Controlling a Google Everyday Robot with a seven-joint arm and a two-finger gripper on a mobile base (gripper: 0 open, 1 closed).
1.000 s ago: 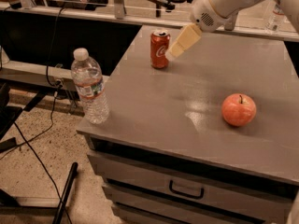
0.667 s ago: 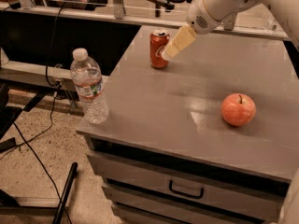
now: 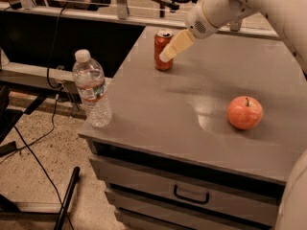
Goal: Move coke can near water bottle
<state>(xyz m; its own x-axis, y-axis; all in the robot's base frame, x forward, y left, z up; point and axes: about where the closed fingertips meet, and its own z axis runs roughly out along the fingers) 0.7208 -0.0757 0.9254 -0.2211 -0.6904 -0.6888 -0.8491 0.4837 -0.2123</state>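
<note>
The coke can [image 3: 161,51], red with a silver top, stands upright at the far left of the grey cabinet top [image 3: 192,104]. The water bottle [image 3: 91,89], clear with a white cap, stands upright on the near left corner. My gripper [image 3: 168,54] comes down from the upper right on the white arm. Its pale fingers [image 3: 176,44] are open and overlap the can's right side in view, still high and not yet at it. The can stands on the surface.
A red-orange apple [image 3: 245,112] rests on the right part of the top. Drawers with a handle [image 3: 191,194] are below the front edge. Cables and black stand legs [image 3: 62,205] lie on the floor at left. A railing runs behind.
The gripper has moved left and slightly down, closing in on the can's right side. The can, bottle and apple have not moved.
</note>
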